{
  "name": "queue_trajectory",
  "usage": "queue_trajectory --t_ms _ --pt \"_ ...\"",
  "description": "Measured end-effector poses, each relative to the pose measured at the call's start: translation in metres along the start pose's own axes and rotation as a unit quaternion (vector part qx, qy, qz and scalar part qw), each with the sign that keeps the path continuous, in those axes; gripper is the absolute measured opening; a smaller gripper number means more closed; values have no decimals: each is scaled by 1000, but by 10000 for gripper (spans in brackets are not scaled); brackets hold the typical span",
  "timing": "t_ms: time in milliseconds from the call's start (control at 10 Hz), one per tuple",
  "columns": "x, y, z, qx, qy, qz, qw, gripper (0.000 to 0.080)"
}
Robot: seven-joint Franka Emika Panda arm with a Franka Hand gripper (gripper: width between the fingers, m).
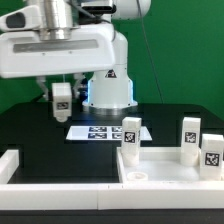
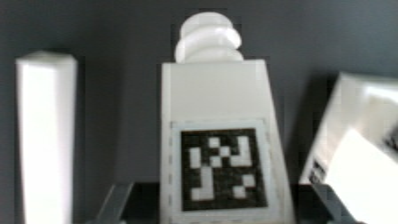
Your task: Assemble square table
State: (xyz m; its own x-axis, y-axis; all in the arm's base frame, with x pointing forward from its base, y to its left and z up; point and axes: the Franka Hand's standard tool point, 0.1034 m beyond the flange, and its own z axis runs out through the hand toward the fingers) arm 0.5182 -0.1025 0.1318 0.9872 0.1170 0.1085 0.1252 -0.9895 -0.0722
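The gripper (image 1: 62,103) is hanging above the table, seemingly clamping a leg (image 2: 219,140) upright between its fingers, threaded tip pointing away; the square top (image 1: 168,160) is lying well apart toward the exterior view's right.

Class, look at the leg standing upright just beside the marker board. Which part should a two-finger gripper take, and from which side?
Probably the upper body of the leg, pinched across its flat opposite sides, coming straight down from above. It stands upright with free space overhead, while the white rim at its foot leaves little room lower down.
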Motion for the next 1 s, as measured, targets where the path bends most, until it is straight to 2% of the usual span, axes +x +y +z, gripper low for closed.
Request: queue_trajectory --t_ms 100,300,600,700,800,900,1000 --pt "16 -11 -12 4 25 -5 1000 288" --pt "6 10 -8 -31 69 -12 997 288" --pt "7 5 -6 -30 66 5 997 288" --pt "17 -14 -4 -25 67 28 997 288" --pt "34 -28 -4 -23 74 37 996 288" --pt "56 -40 -7 -29 86 56 994 288" --pt "75 -53 -10 -23 90 88 992 288"
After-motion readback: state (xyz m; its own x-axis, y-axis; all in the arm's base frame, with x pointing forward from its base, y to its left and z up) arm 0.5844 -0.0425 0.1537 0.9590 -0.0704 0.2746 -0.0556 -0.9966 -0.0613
